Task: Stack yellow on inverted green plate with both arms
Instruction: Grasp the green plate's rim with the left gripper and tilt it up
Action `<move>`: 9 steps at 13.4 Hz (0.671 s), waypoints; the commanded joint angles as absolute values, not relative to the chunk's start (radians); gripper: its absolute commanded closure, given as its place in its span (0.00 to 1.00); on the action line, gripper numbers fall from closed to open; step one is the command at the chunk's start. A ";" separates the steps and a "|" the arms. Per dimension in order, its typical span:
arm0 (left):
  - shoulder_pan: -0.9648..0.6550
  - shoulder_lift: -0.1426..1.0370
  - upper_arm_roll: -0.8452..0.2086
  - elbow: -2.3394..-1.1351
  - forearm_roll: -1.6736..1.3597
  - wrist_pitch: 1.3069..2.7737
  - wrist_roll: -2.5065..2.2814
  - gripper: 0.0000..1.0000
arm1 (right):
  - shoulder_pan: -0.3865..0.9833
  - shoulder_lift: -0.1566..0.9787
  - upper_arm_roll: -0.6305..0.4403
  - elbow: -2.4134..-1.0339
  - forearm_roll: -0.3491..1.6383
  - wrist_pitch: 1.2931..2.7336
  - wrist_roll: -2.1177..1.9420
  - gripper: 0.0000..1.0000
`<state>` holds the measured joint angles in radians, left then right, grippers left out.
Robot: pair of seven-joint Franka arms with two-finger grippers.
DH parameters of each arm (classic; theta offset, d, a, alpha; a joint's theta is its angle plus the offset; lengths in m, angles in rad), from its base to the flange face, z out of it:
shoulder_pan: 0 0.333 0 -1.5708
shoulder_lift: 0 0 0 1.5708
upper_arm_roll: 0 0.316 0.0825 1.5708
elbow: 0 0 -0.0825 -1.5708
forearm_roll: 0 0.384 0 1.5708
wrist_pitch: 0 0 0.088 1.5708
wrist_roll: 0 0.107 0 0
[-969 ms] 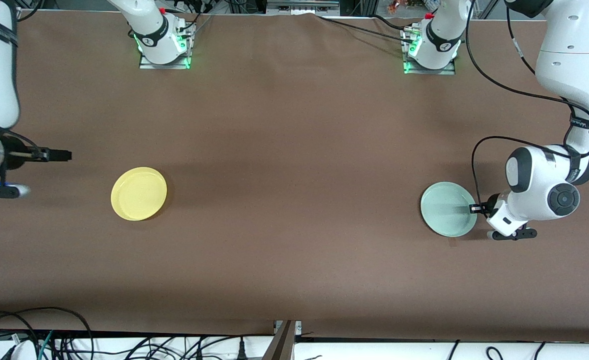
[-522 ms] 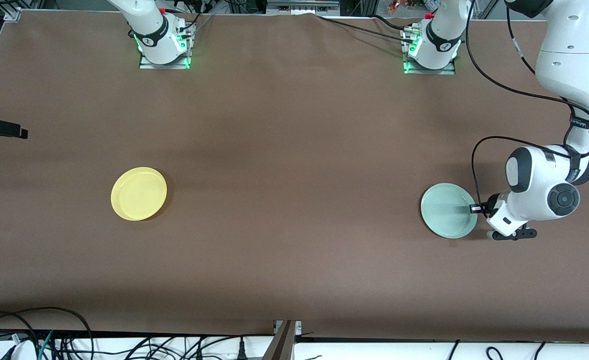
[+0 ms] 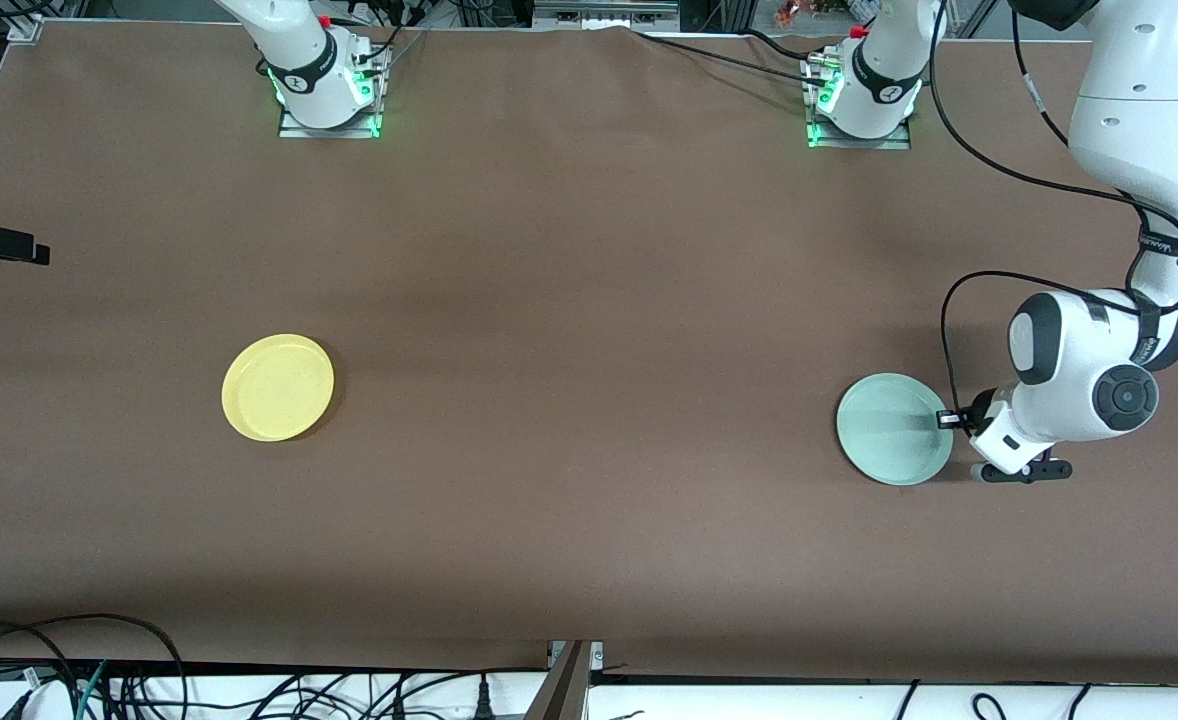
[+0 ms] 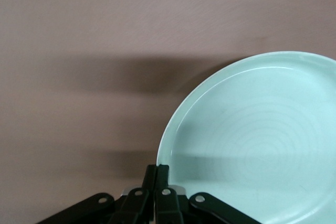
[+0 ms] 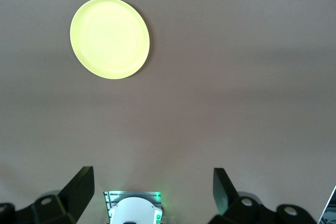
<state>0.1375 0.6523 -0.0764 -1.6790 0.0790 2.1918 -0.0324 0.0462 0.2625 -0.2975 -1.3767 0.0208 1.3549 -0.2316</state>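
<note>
Presently the green plate [image 3: 894, 429], right side up at the left arm's end of the table [image 3: 589, 300], is pinched at its rim by the left tool [image 3: 945, 419]. Wide bare cloth separates it from the yellow plate [image 3: 278, 387], beyond which the right tool [image 5: 153, 188] is held spread.

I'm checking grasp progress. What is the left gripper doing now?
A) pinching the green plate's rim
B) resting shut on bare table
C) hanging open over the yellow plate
A: the left gripper is shut on the rim of the green plate.
</note>
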 commanded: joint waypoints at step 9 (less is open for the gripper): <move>-0.115 0.611 -0.068 -1.353 0.184 1.856 -0.054 1.00 | 0.040 0.288 -0.295 -1.359 0.023 1.336 -0.230 0.00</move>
<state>-0.0702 0.6017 -0.0788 -1.4009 0.1570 1.8898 -0.0380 0.0493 0.2690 -0.2965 -1.3742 0.0208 1.3527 -0.2316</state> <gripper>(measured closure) 0.978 0.000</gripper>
